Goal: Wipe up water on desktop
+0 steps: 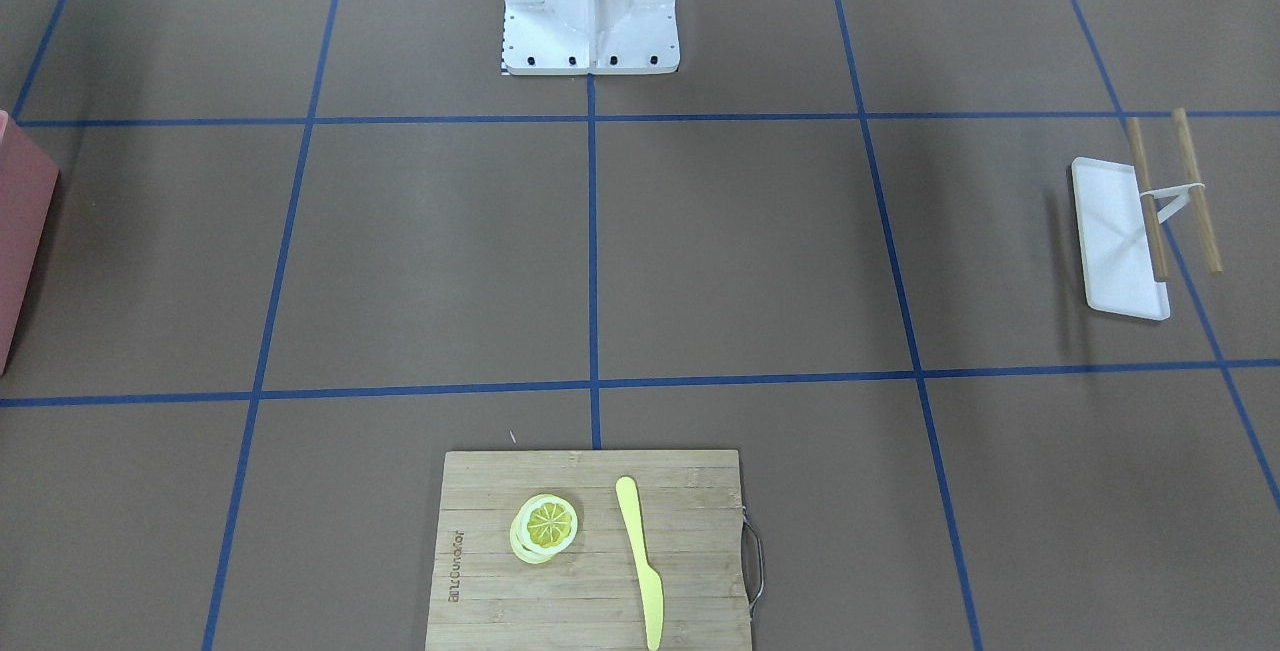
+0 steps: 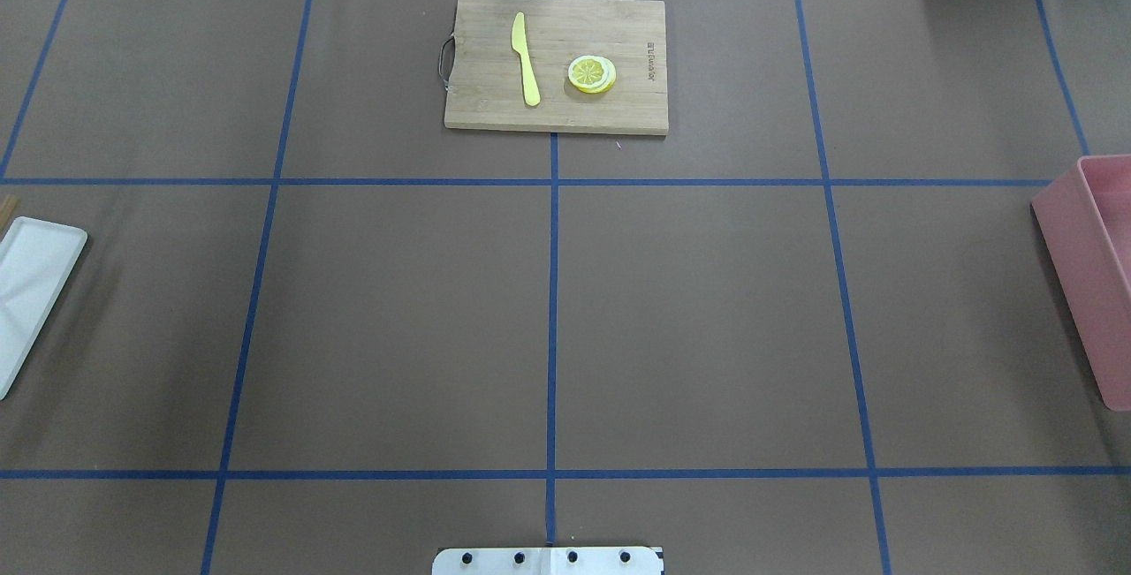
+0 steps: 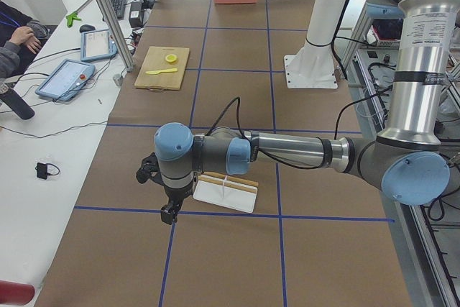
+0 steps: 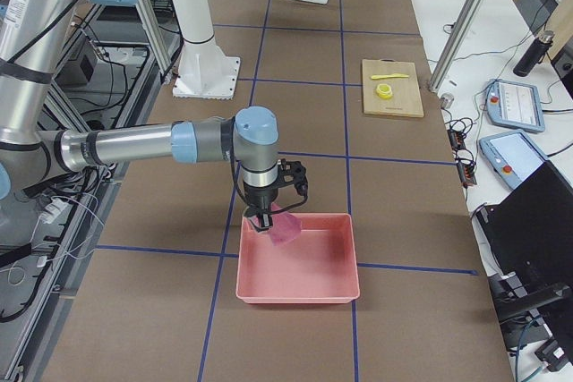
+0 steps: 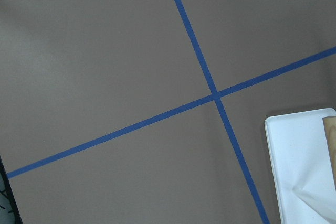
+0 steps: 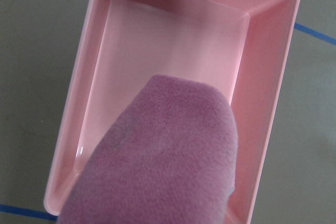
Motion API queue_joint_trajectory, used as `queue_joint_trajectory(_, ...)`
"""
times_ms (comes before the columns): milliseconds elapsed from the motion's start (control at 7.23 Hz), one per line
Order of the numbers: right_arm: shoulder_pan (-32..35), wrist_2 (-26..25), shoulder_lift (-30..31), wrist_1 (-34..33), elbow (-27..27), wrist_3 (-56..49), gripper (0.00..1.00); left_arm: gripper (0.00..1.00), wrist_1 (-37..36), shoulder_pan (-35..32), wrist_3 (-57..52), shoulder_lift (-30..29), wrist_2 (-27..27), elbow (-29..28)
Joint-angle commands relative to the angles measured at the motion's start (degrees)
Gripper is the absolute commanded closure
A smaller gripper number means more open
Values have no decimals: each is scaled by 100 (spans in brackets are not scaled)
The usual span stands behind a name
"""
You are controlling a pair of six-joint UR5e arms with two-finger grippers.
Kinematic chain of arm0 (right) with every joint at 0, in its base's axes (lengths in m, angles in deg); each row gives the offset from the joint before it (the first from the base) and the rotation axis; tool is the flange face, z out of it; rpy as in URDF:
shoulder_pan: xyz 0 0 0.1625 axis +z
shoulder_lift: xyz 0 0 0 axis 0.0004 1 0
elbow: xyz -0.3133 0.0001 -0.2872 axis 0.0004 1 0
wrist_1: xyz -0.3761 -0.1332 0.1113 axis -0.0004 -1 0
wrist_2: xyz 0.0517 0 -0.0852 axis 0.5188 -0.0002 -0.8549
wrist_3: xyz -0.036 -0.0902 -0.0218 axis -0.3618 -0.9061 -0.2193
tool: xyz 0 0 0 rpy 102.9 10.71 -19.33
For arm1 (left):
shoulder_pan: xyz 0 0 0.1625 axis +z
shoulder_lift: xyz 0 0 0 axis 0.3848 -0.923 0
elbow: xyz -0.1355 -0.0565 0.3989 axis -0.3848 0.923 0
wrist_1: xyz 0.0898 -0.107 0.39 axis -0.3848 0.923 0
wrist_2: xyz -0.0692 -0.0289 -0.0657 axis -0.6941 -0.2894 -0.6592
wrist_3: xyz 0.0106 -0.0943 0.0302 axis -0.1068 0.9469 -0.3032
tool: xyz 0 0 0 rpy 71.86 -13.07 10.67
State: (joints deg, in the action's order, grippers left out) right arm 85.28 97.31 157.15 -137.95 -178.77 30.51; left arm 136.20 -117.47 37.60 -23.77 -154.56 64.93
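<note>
The desktop (image 2: 689, 319) is a wide brown surface with blue tape lines. Water on it is not visible in any view. A purple cloth (image 6: 157, 161) hangs over a pink bin (image 6: 268, 77) near the desktop's right end. In the exterior right view the cloth (image 4: 286, 228) dangles under my right gripper (image 4: 266, 221); its fingers are shut on the cloth. My left gripper (image 3: 170, 211) hovers high beside a white tray (image 3: 224, 193) at the left end. I cannot tell whether it is open or shut.
A bamboo cutting board (image 2: 495, 107) with a yellow knife (image 2: 526, 58) and a lemon slice (image 2: 590, 73) lies at the far middle edge. Two wooden sticks (image 1: 1195, 186) are held up above the white tray (image 1: 1115, 251). The robot base (image 1: 590, 11) stands at the near middle edge.
</note>
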Motion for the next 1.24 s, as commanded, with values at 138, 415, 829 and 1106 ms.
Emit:
queue_joint_trajectory(138,139,275,-2,496,315,-13,0,2,0,0,-5,5,8,0)
queue_joint_trajectory(415,403,337,-964,-27,437,83,0,2,0,0,-5,14,0,-9)
queue_joint_trajectory(829,579,460,-2916,-1507,1468,225,0,2,-26,0,12,23,8,-88)
queue_joint_trajectory(1106,579,425,-3159,-1072,2578,172,0,2,-79,-26,12,136,8,-219)
